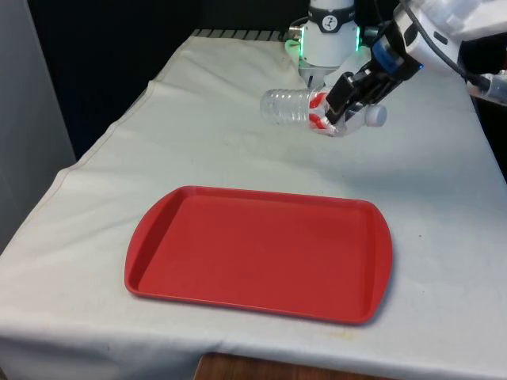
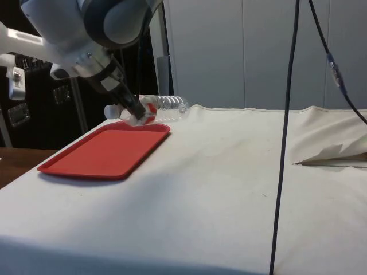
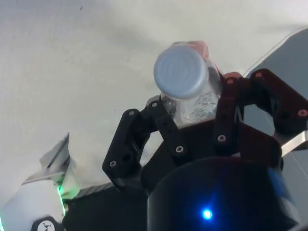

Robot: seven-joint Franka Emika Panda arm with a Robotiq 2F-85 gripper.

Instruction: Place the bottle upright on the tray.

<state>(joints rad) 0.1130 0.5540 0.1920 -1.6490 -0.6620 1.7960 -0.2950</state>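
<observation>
While the tool (image 1: pixel 337 107) pinches the clear plastic bottle (image 1: pixel 295 106) near its neck, you hold it on its side above the tabletop (image 1: pixel 238 142), white cap (image 1: pixel 375 115) towards the front view's right and base towards the front view's left. You have the red tray (image 1: pixel 261 252) lying flat and bare on the white cloth nearer the front camera, well apart from the bottle, with open cloth between them. Seen from the side, a black cable (image 2: pixel 287 137) hangs down across the tabletop, away from the tray.
</observation>
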